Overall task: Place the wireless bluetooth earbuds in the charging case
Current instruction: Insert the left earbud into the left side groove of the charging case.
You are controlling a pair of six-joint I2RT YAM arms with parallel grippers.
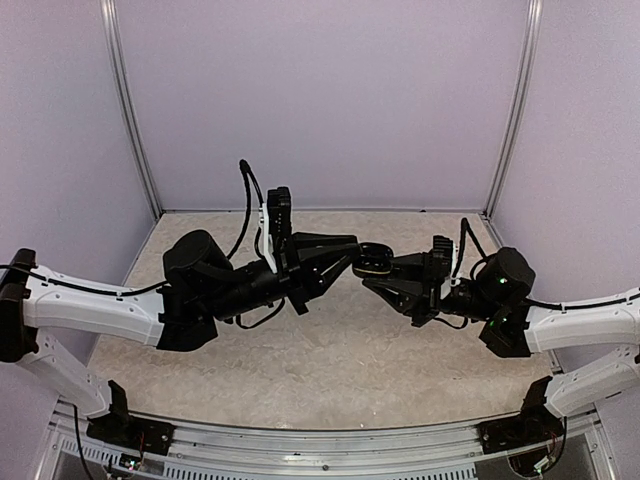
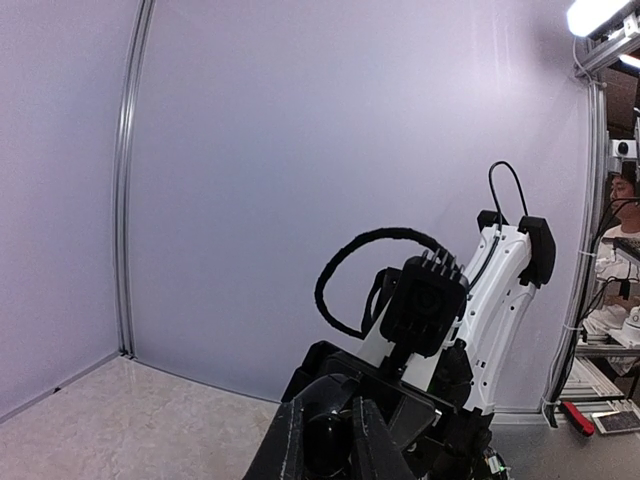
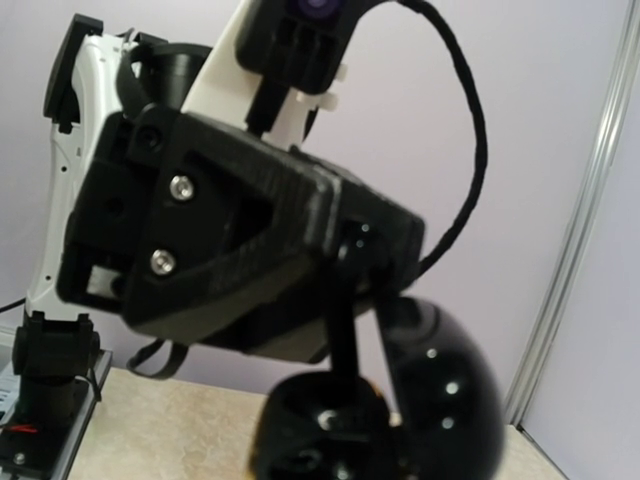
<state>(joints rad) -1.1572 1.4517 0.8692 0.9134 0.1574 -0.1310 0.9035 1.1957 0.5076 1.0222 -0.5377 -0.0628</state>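
Observation:
Both arms meet in mid-air over the middle of the table. My right gripper (image 1: 380, 278) is shut on the glossy black charging case (image 1: 372, 262). In the right wrist view the case fills the bottom, its base (image 3: 325, 430) open and its lid (image 3: 445, 390) tipped up to the right; my own fingers are hidden there. My left gripper (image 1: 357, 256) is shut on a black earbud (image 3: 343, 310), whose thin stem reaches straight down into the case base. In the left wrist view my left gripper (image 2: 327, 425) shows a glossy black shape between its fingers (image 2: 280, 445). Other earbuds are out of view.
The beige mottled table (image 1: 330, 350) lies below, ringed by pale walls and aluminium posts (image 1: 133, 110). The left wrist view looks onto the right arm's white link and wrist camera (image 2: 430, 300). A person (image 2: 622, 200) sits outside the enclosure at far right.

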